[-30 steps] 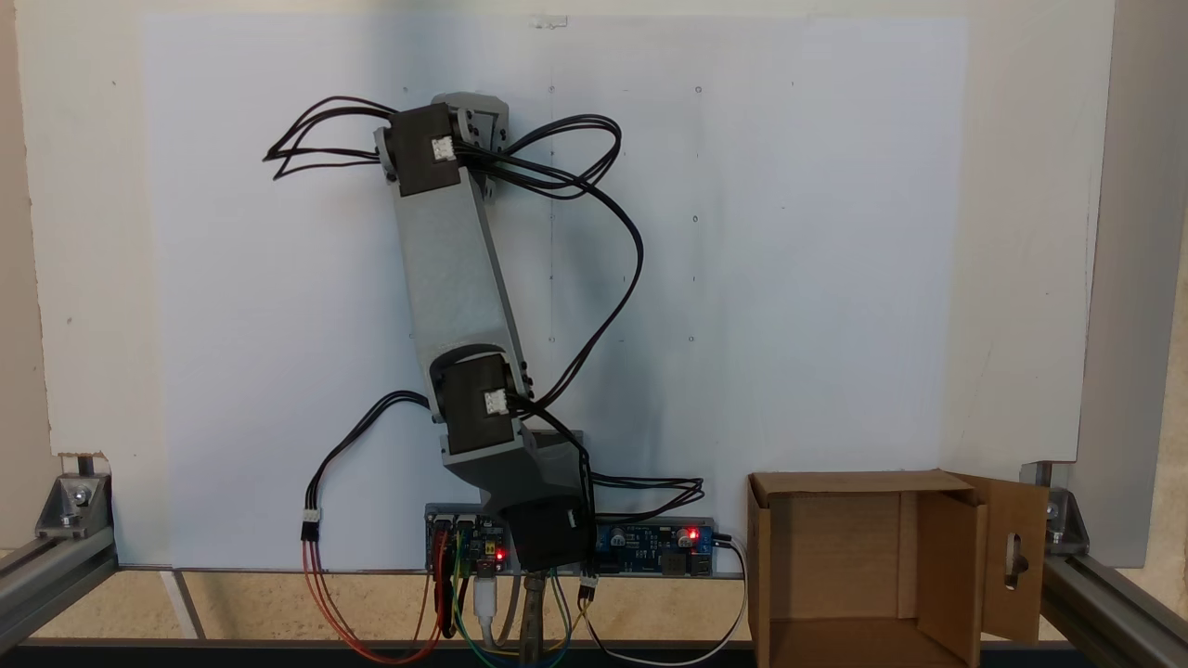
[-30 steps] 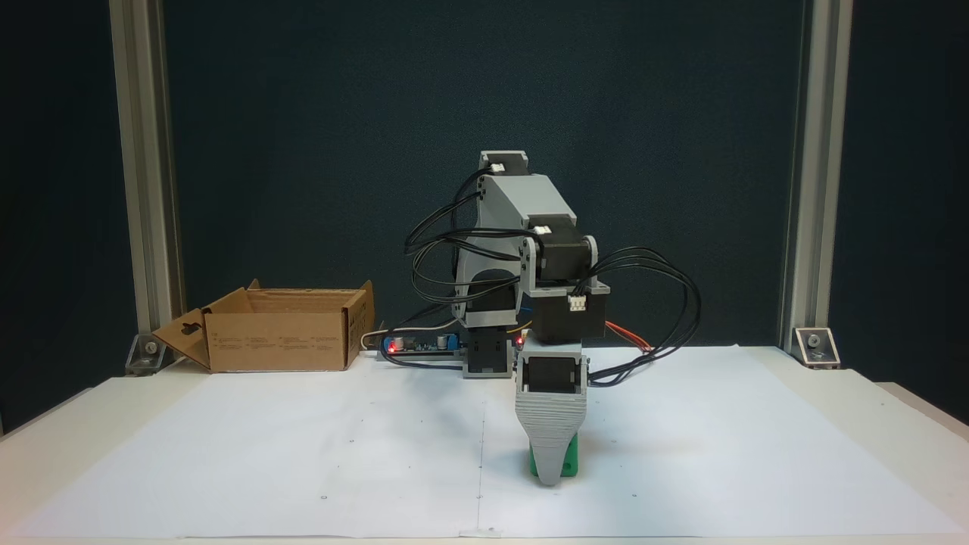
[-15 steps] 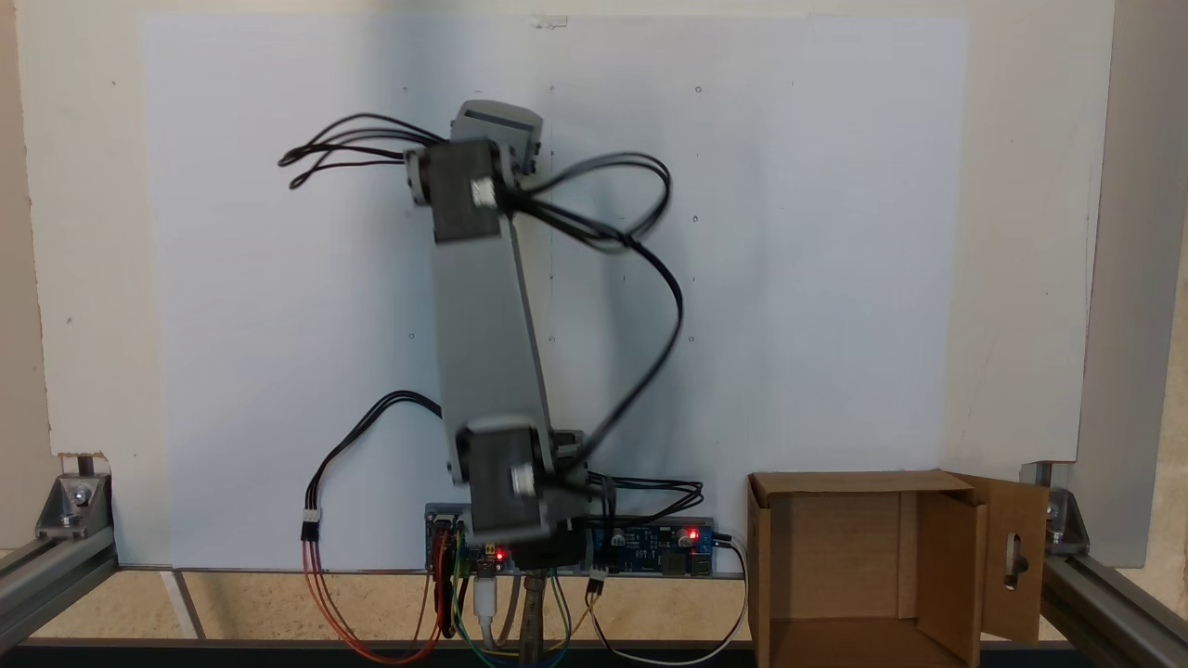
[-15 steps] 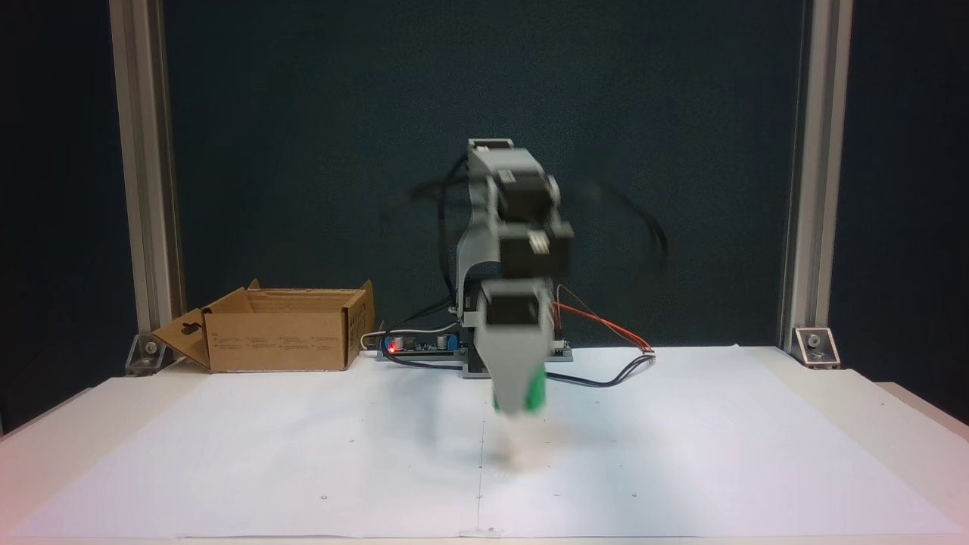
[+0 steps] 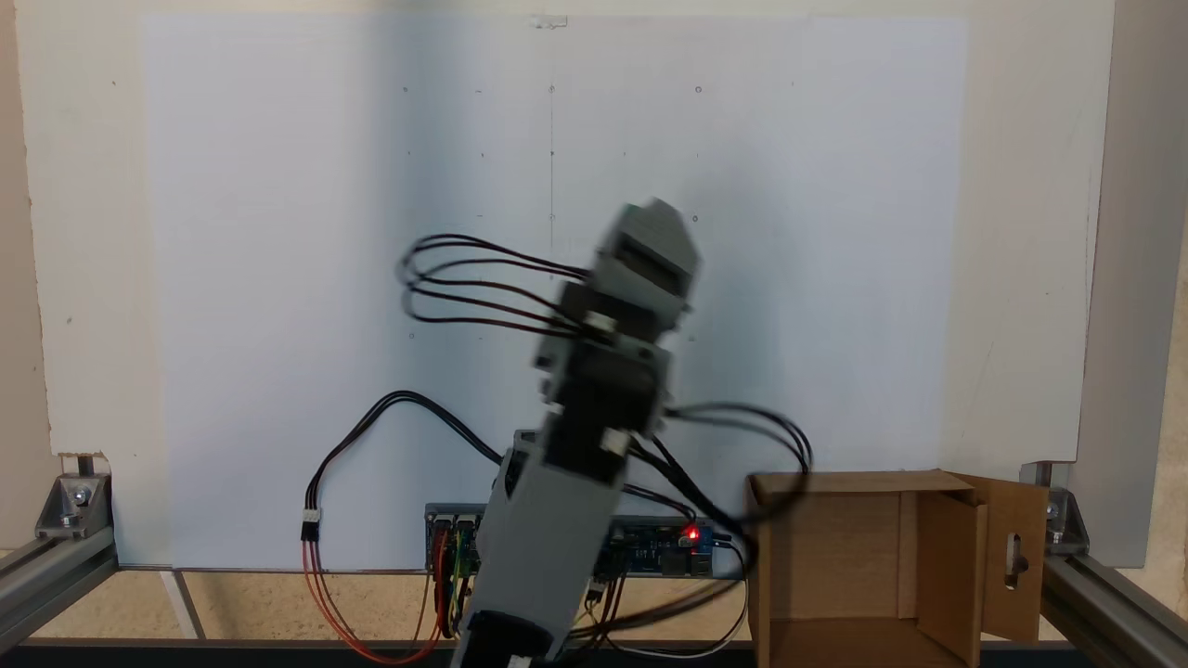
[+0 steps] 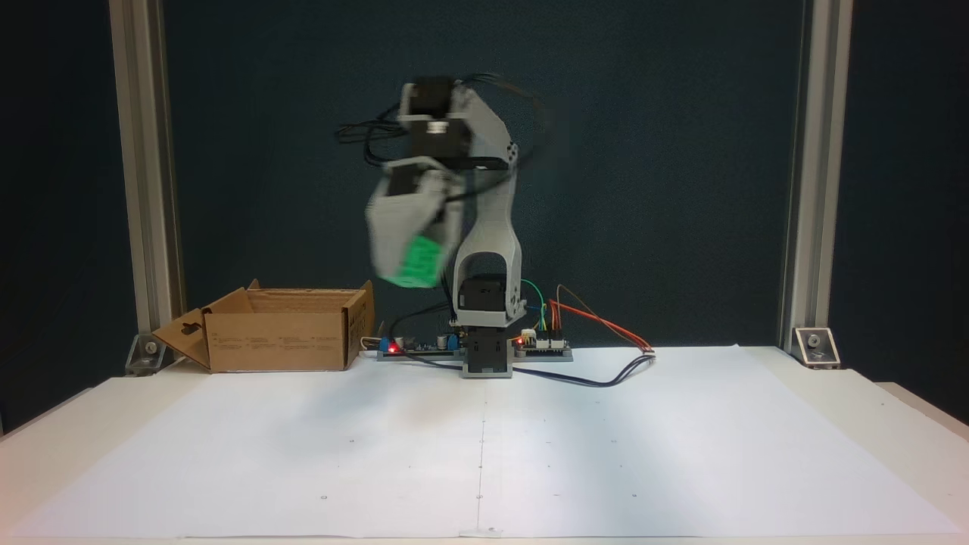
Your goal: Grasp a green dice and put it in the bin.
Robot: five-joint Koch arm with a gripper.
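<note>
My fingers clamp the green dice; the bin lies at eight o'clock, below.

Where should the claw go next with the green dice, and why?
Probably a bit more toward the bin, until it hangs over the open top. In a fixed view the claw holds the green dice high in the air, above the bin's height but off to its right, not over the opening. Letting go now would likely drop the dice on the table.
</note>
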